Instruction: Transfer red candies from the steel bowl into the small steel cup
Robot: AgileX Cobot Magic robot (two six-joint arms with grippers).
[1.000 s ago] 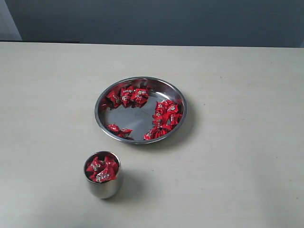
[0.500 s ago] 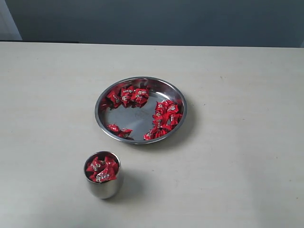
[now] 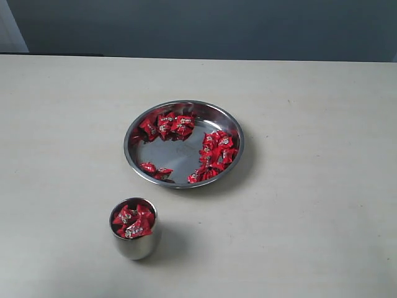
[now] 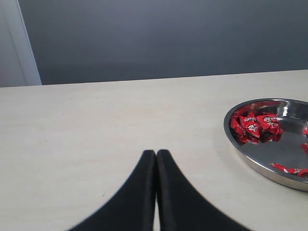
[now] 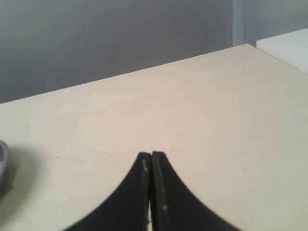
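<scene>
I saw my left end effector (image 4: 156,153) clenched, its tips pressed together on nothing, above bare worktop (image 3: 310,217); the right end effector (image 5: 151,155) was clenched and empty too. Nearest in the scene, at the left, the small steel cup (image 3: 133,245) stood upright, long axis vertical, mouth up, with red candies (image 3: 133,220) heaped to its rim. A strip of bare surface kept it apart from the steel bowl (image 3: 180,155), which lay flat farther back, near the middle. More candies sat in the bowl in three clusters along its wall, twisted ends pointing every way. Open worktop ran wide to left and right, and its far edge lay well beyond the bowl.
</scene>
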